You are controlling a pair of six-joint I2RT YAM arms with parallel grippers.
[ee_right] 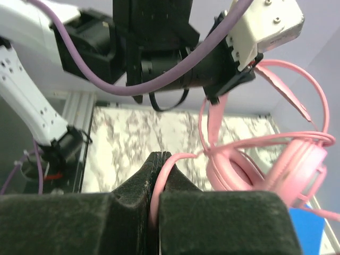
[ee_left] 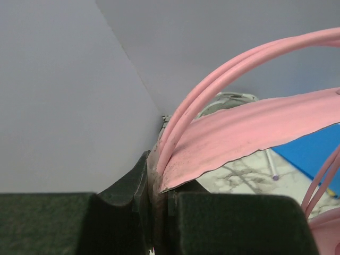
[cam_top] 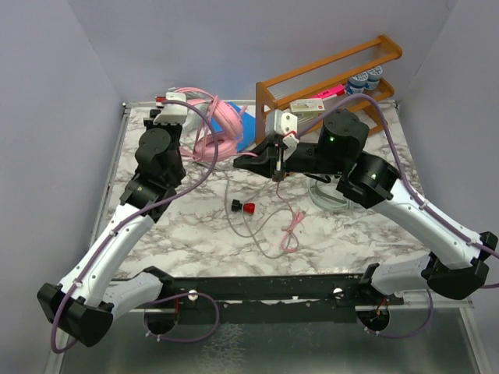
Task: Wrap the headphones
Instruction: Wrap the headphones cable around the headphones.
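The pink headphones (cam_top: 221, 128) are held up at the back left of the marble table (cam_top: 187, 234). My left gripper (cam_top: 195, 117) is shut on their pink headband (ee_left: 255, 127), with two pink frame rods (ee_left: 212, 93) arcing over it. My right gripper (cam_top: 277, 173) is shut on the pink cable (ee_right: 159, 186), just right of the ear cups (ee_right: 239, 175). The rest of that cable (cam_top: 292, 230) hangs down and lies bunched on the table. A greyish-green round headset part (cam_top: 326, 195) lies under my right arm, mostly hidden.
A small red-and-black object (cam_top: 244, 207) lies mid-table with a thin grey cable (cam_top: 261, 238) looping near it. A blue flat item (cam_top: 246, 125) lies behind the pink headphones. A wooden rack (cam_top: 327, 78) holding small containers stands at the back right.
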